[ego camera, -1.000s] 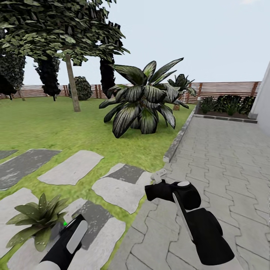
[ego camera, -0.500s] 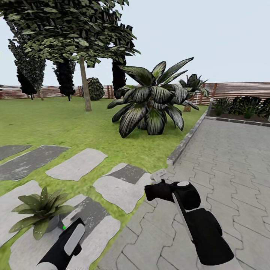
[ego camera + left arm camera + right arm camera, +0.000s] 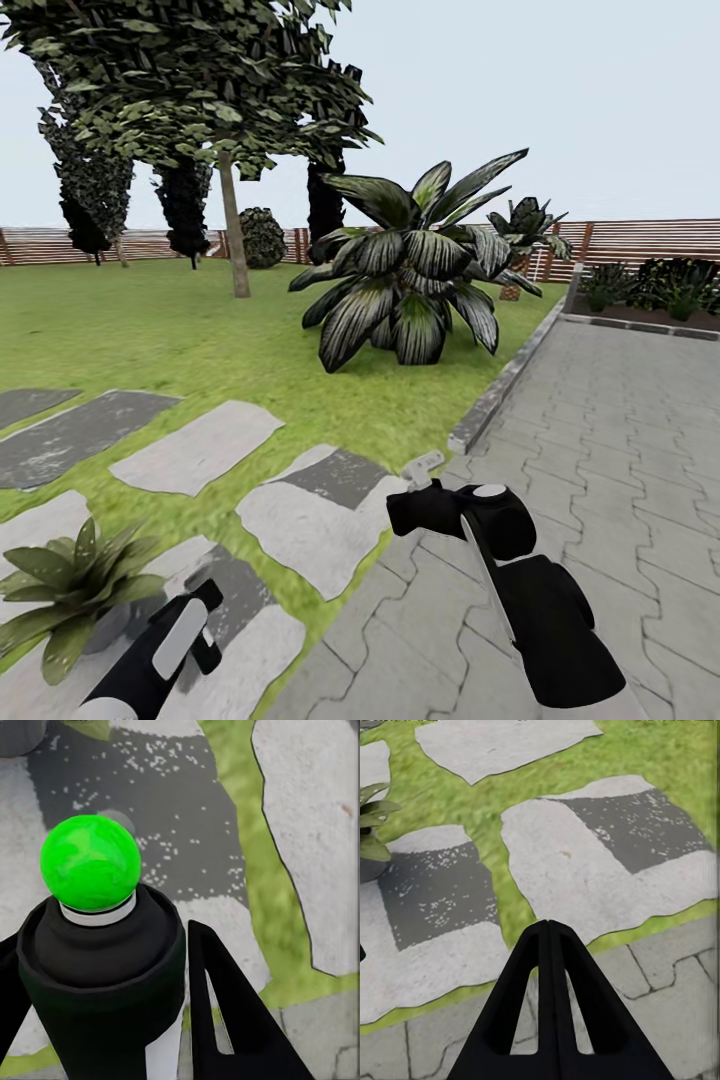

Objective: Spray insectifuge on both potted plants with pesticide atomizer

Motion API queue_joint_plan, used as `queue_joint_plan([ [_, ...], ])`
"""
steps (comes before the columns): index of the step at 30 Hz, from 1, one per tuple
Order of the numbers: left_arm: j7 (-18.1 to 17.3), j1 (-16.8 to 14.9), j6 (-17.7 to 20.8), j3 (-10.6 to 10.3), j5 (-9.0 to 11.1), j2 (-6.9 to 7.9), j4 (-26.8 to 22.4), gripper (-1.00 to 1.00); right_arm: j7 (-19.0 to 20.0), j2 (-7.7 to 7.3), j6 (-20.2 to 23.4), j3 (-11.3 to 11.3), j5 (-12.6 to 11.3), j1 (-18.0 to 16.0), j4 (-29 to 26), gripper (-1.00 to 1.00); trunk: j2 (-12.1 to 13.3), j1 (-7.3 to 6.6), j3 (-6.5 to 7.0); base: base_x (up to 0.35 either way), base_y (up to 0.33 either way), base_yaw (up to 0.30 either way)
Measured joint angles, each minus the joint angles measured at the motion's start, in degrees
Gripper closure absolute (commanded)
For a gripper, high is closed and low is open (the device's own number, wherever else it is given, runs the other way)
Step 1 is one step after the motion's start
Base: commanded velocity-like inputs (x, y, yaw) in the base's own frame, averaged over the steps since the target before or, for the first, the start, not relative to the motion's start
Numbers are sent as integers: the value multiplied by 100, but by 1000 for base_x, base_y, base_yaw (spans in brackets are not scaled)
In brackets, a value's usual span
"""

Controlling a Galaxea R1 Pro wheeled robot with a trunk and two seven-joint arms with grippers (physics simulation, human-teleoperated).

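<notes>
One potted plant (image 3: 70, 590), a low rosette of pointed green leaves in a grey pot, sits on a stepping stone at the lower left; its leaves (image 3: 370, 832) also edge the right wrist view. No insectifuge shows on the leaves. My left gripper (image 3: 205, 628) hangs just right of the plant, shut on the pesticide atomizer (image 3: 94, 937), which here looks like a dark bottle with a white collar and a bright green round top. The right gripper (image 3: 425, 470) is shut and holds nothing, over the lawn's edge beside the paving; its fingers (image 3: 547, 945) are pressed together.
Flat stepping stones (image 3: 200, 445) lie in the lawn ahead and left. A big striped-leaf bush (image 3: 415, 270) stands mid-lawn, with a tree (image 3: 235, 220) behind it and a slatted fence (image 3: 640, 240) at the back. Grey paving (image 3: 610, 450) with a kerb runs along the right.
The whole view has swung left, so the potted plant now sits lower and nearer the corner. My left gripper shows lower in the picture. The right arm keeps its pose.
</notes>
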Motion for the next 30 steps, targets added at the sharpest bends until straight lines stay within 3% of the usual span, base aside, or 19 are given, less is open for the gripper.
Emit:
queue_joint_plan([
  [4, -39, -6, 352, 562, -3, 52, 109, 100, 0, 0, -1, -1, 0, 1, 0, 100, 0, 1, 0, 255, -55, 0],
  [6, -26, -7, 447, 720, -22, 53, 143, 100, 0, -1, -1, -2, 0, -1, 0, 100, 0, 2, 0, 79, -14, 0],
  [15, 559, -32, 504, 841, -5, 41, 192, 100, 0, -1, -1, 1, 0, -1, 0, 100, 0, 3, 0, 11, -2, 0],
  [19, 1083, -34, 325, 902, -2, 27, 131, 100, 0, 3, -1, 5, 0, 2, 0, 100, 0, 3, 0, 0, 0, 0],
  [24, 1493, -27, -219, 741, -49, -21, -71, 100, 0, -1, -1, 4, 0, 3, 0, 100, 0, 3, 0, 0, 0, 0],
  [26, 1771, -14, -358, 444, -57, -26, -219, 100, 0, -1, -1, 1, 2, 3, 0, 100, 0, 3, 0, 0, 0, 0],
  [28, 2075, 18, -542, 16, -70, -24, -436, 100, 0, -2, -1, -2, 6, 3, 0, 100, 0, 3, 0, 0, 0, 0],
  [30, 2254, 34, -632, -244, -80, -18, -544, 100, 0, -2, -2, -2, 7, 3, 0, 100, 0, 3, 0, 0, 0, 0],
])
